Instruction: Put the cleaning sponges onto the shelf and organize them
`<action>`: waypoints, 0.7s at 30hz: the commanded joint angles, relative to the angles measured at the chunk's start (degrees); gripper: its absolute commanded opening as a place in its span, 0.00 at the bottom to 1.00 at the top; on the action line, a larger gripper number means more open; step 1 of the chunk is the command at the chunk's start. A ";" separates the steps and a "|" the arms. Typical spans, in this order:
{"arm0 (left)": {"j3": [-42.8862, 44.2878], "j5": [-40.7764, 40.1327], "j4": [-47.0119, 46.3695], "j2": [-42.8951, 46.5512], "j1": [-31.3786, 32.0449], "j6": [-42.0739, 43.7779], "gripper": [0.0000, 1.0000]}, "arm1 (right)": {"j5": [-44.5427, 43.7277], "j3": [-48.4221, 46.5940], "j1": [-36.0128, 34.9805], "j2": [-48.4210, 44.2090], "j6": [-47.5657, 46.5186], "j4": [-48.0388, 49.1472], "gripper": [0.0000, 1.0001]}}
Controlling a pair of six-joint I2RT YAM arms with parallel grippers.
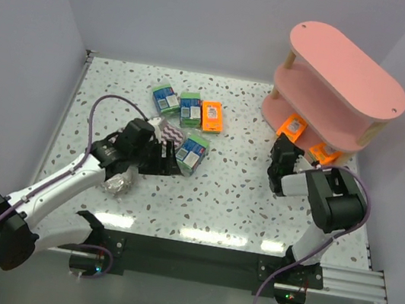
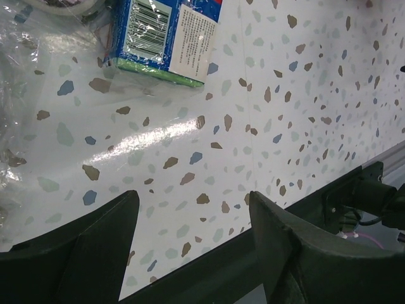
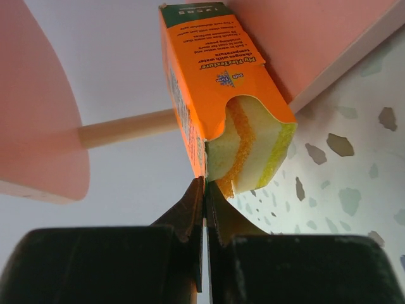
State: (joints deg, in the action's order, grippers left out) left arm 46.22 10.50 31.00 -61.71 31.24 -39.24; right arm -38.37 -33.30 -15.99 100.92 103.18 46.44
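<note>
One thin edge of the orange cardboard sponge pack [image 3: 221, 95] seems pinched by your clenched right gripper [image 3: 204, 183]; it could twist free beside the pink shelf [image 3: 38, 126]. Your left gripper [image 2: 190, 202] hangs spread, empty.

Shelf [image 1: 344, 82]: pink, 3 oval tiers, pale posts, far right.
Orange pack 1 [image 1: 293, 125]: at the lowest tier's front rim, sponge showing through a cutout.
Orange pack 2 [image 1: 324, 153]: just beside it.
Orange pack 3 [image 1: 212, 115]: flat, mid-table.
Green-blue packs [image 1: 190, 109]: 3, clustered near orange pack 3.
Purple zigzag pack [image 1: 166, 127]: among them.
</note>
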 commanded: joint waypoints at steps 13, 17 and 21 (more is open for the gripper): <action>3.09 1.89 -0.42 -2.18 -0.39 2.24 0.74 | -11.20 -10.82 1.66 -1.79 4.31 -20.42 0.00; 3.79 2.24 -0.15 -3.15 -0.22 2.86 0.74 | -11.20 -11.08 2.45 -1.61 4.23 -20.95 0.00; 3.79 2.50 -0.15 -3.41 -0.31 3.21 0.74 | -10.77 -11.00 3.68 -1.26 3.88 -20.25 0.00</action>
State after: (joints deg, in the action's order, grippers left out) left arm 47.79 11.84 31.20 -64.95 31.24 -37.80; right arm -45.56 -42.96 -13.28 101.06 107.20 28.38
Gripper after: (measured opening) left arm 0.744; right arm 0.011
